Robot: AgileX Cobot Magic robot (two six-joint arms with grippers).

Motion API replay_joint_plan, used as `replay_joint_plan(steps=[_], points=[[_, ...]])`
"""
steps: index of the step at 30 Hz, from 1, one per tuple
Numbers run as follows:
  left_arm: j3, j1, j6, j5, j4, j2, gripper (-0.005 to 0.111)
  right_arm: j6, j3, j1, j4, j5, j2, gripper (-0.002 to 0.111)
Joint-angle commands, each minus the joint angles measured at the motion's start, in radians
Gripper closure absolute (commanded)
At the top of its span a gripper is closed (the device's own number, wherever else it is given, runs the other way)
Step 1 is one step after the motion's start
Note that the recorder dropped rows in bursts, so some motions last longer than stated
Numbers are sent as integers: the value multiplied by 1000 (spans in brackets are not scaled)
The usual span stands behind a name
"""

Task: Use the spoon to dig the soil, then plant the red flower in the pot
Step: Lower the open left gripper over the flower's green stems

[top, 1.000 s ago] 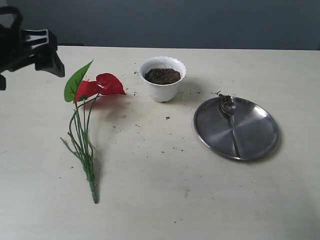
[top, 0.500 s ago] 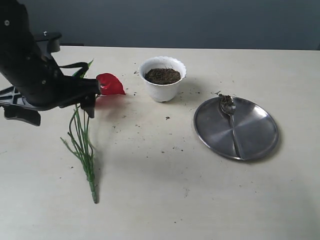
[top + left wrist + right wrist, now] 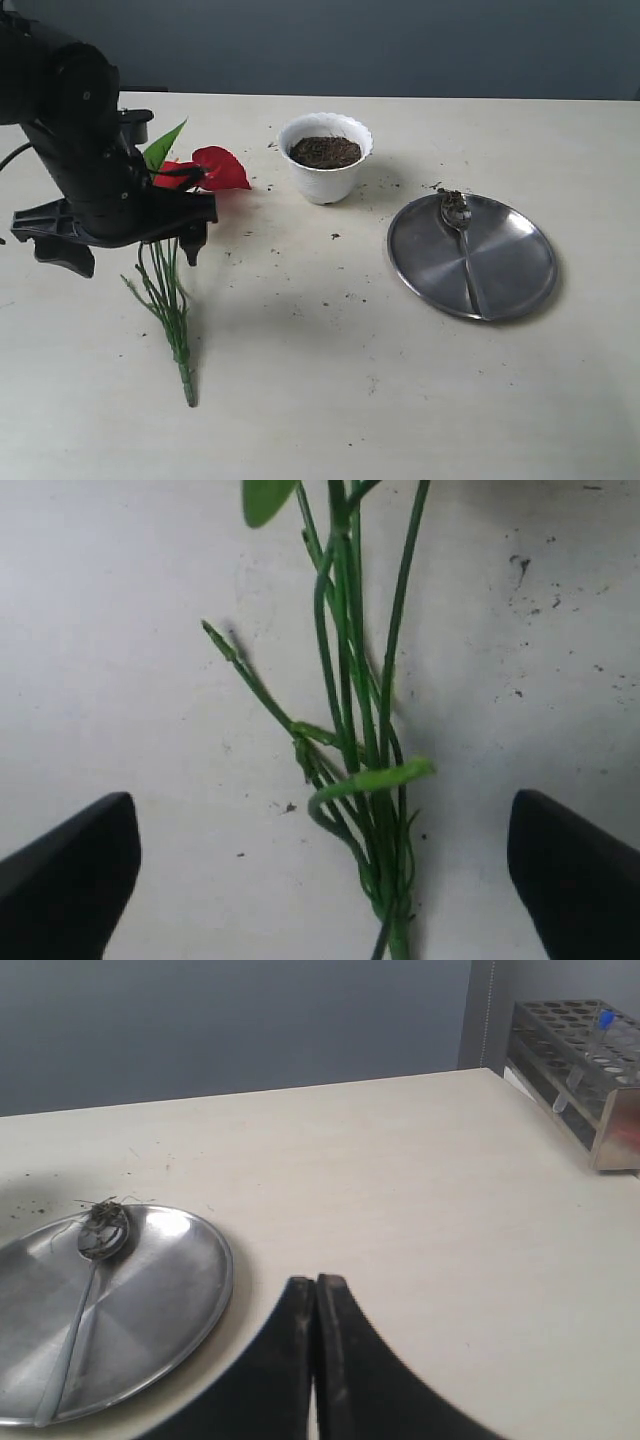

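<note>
The red flower (image 3: 215, 168) lies flat on the table at the left, its green stems (image 3: 355, 730) running toward the front edge. My left gripper (image 3: 125, 248) hovers over the stems, open wide, with one finger on each side and nothing between them touching; the left wrist view shows its open jaws (image 3: 320, 825) astride the stem bundle. The white pot (image 3: 325, 175) stands upright behind the middle, filled with soil (image 3: 325, 152). The spoon (image 3: 462, 240) rests on the steel plate (image 3: 520, 270) with a clump of soil in its bowl. My right gripper (image 3: 316, 1285) is shut and empty beside the plate (image 3: 190, 1290).
Soil crumbs are scattered on the table around the pot and plate. A metal test-tube rack (image 3: 590, 1070) stands at the table's far edge in the right wrist view. The spoon (image 3: 95, 1260) lies along the plate's middle.
My left arm has swung in from the far left corner and come down over the flower's stems, jaws staying open. The flower, pot, spoon and plate have not moved.
</note>
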Motion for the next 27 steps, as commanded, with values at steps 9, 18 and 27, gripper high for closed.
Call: replay_joint_plan(steps=[9, 18, 27], points=[[-3, -5, -79, -51, 20, 80, 14, -4, 2, -4, -1, -5, -4, 109], [-3, -5, -180, -55, 27, 125, 14, -4, 2, -4, -1, -5, -4, 109], [-3, -5, -304, -106, 38, 125, 14, -4, 2, -4, -1, -5, -4, 109]])
